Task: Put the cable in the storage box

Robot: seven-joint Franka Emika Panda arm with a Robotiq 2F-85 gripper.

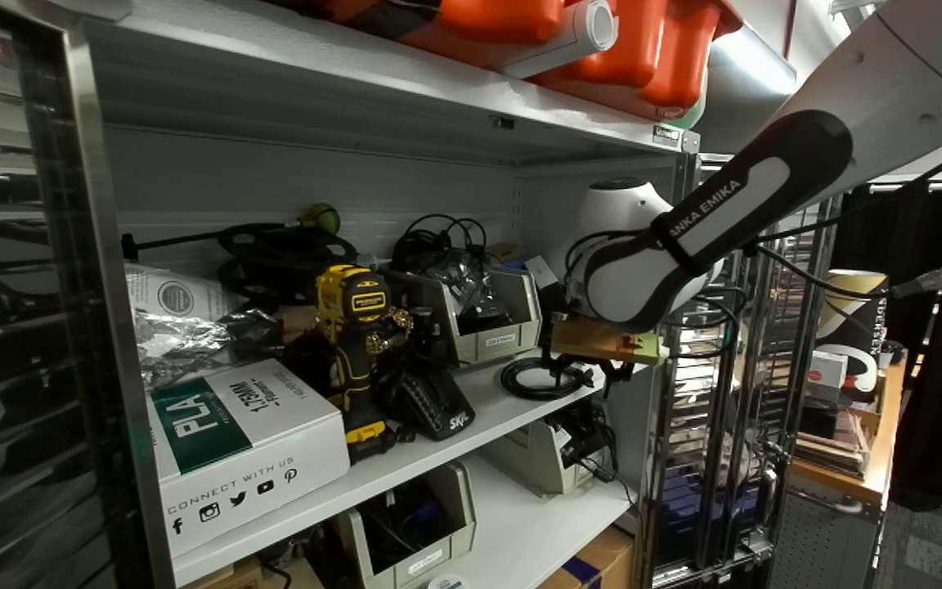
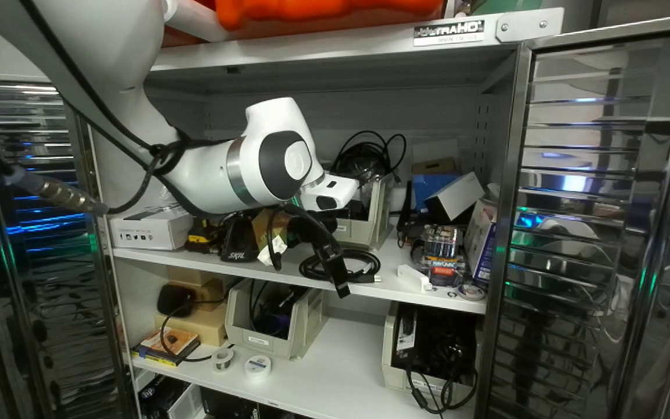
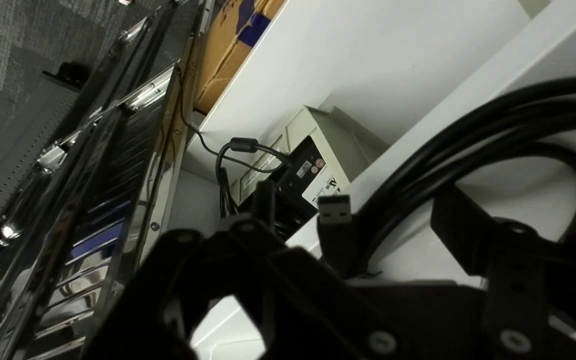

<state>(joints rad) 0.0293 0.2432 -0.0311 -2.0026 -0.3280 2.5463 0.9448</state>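
A coiled black cable (image 1: 520,388) with a USB plug lies on the upper white shelf, near its front edge; it shows in both exterior views (image 2: 309,272). In the wrist view its plug (image 3: 335,215) and several strands (image 3: 418,170) appear between the fingers. My gripper (image 1: 584,380) is low over the coil's side, fingers apart, in both exterior views (image 2: 310,278) and the wrist view (image 3: 357,205). I cannot tell whether a finger touches the cable. Grey storage boxes stand behind the coil (image 1: 512,339) and on the lower shelf (image 1: 549,466); which one is meant is unclear.
A yellow drill (image 1: 348,327), a black charger (image 1: 438,401) and a white PLA box (image 1: 275,425) stand along the upper shelf. Batteries (image 2: 442,256) and a white adapter (image 2: 413,278) lie beyond the coil. Cabinet doors (image 2: 602,233) flank the shelves.
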